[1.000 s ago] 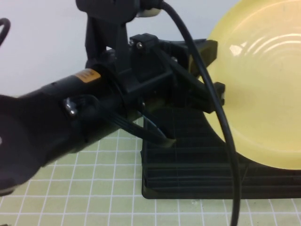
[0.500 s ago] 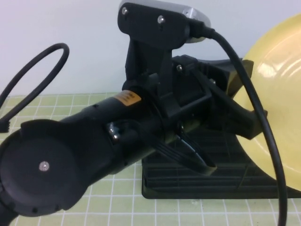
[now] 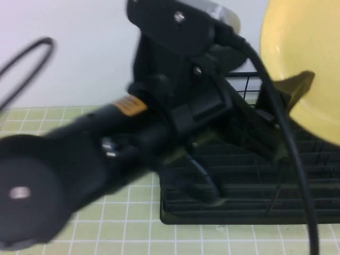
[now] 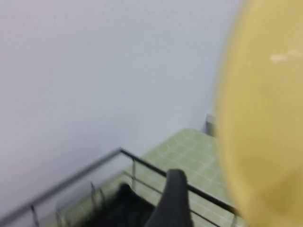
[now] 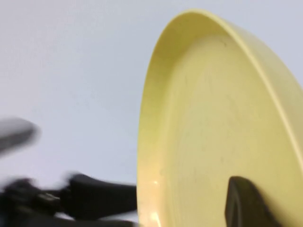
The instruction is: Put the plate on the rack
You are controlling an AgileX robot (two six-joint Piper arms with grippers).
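Observation:
The pale yellow plate (image 3: 303, 48) stands nearly on edge in the air above the black wire rack (image 3: 239, 196). My left gripper (image 3: 255, 138) reaches across the rack to the plate's near rim, open. Its one visible finger (image 4: 173, 198) stands apart from the plate (image 4: 265, 118), with a rack wire (image 4: 142, 163) showing in the gap. My right gripper (image 5: 236, 187) is shut on the plate (image 5: 213, 118), one dark finger (image 5: 246, 203) lying on its inner face. The other right finger is hidden behind the plate. The right arm is outside the high view.
The rack sits on a green gridded mat (image 3: 106, 223) against a white wall. The left arm's bulky body (image 3: 79, 164) fills the left and middle of the high view. A black cable loop (image 3: 21, 69) hangs at the far left.
The plate has swung up and to the right, turning more on edge. The left jaws have spread off its rim, and the left arm has shifted with it.

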